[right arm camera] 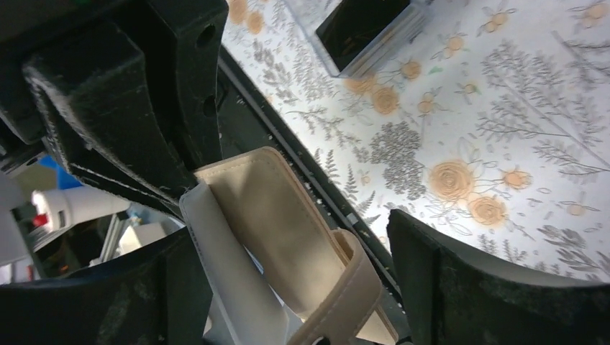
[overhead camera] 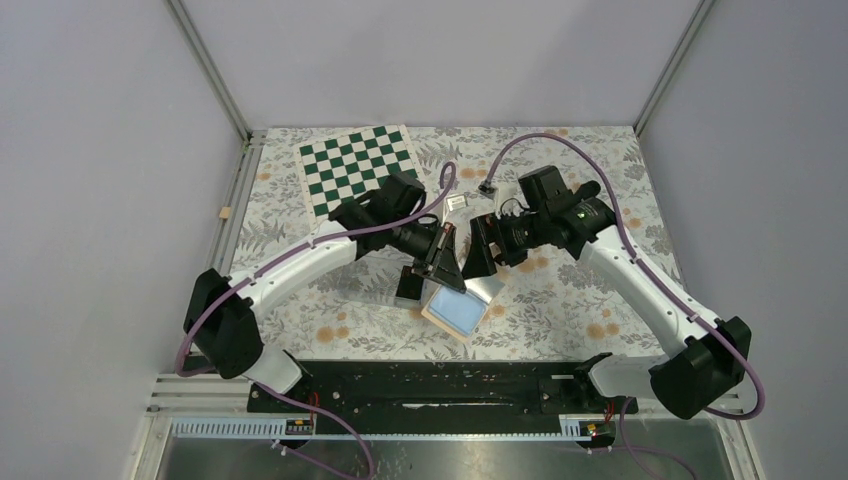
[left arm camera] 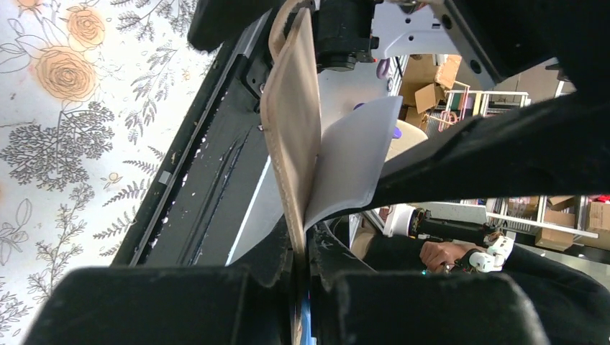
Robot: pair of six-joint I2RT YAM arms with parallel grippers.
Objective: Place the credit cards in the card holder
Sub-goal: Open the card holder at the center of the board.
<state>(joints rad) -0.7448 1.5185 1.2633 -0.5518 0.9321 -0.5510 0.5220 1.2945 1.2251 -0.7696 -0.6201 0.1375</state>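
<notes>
left gripper (left arm camera: 302,267): clenched on one edge of card holder (left arm camera: 291,129), propping it open at centre of table (overhead camera: 570,300)
right gripper (overhead camera: 478,262): released, jaws wide either side of holder's free flap
credit cards (overhead camera: 408,288): black, just left of holder
progress: holder opened; no card seen inside, loading apparently all left

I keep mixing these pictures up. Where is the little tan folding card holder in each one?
Top view: the tan folding card holder is in the middle between the two arms, open, with its blue lining showing.
Left wrist view: it runs up the centre, seen edge-on.
Right wrist view: it is at bottom centre, tan side showing.
Shared landmark: the flowery white tablecloth is in all three.
</notes>
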